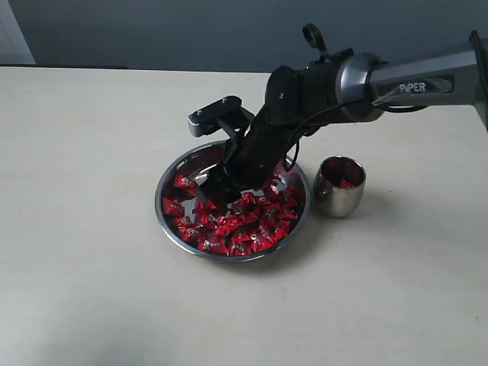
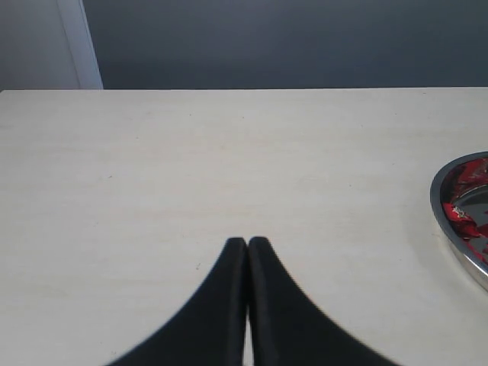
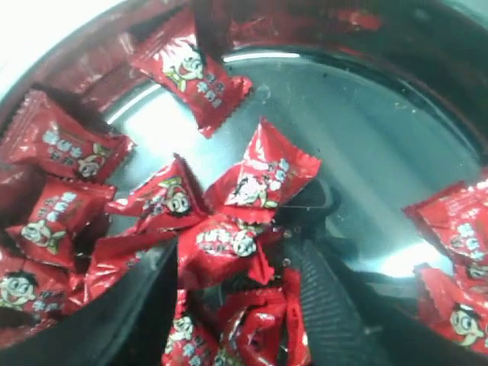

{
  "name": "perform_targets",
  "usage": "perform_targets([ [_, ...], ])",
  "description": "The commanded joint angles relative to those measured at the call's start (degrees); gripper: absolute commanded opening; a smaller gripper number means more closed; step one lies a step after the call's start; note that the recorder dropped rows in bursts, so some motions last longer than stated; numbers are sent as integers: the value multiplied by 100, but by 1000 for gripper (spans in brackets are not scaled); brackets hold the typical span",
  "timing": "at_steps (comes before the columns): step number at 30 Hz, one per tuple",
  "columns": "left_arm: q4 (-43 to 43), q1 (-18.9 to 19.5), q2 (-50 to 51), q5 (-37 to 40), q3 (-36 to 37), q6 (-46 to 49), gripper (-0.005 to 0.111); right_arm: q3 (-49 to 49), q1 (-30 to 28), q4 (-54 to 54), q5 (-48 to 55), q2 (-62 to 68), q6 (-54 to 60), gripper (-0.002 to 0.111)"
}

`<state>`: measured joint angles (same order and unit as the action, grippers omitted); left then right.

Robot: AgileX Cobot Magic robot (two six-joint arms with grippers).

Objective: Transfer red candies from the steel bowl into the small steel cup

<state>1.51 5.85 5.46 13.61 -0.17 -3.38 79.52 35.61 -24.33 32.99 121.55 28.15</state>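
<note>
The right gripper [image 3: 238, 255] is down inside the steel bowl [image 1: 197, 162]. Its 2 jaws are partly open, with a few red candies [image 1: 244, 229] lying loose between them and nothing clamped. The candies heap across the bowl's nearer part, leaving bare steel toward its far side. The small steel cup [image 1: 339, 200] stands upright just right of the bowl, clear of the rim, with red showing inside. The left gripper [image 2: 247, 245] hangs over the table [image 2: 152, 168] outside the bowl's rim, its jaws pressed together and holding nothing.
</note>
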Motion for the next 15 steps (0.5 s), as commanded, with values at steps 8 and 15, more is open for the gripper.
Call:
perform_targets([
  [8, 14, -29, -39, -24, 17, -13, 0, 19, -24, -35, -293, 122, 19, 3],
  [15, 14, -29, -39, -24, 17, -13, 0, 19, -24, 37, -433, -200, 19, 0],
])
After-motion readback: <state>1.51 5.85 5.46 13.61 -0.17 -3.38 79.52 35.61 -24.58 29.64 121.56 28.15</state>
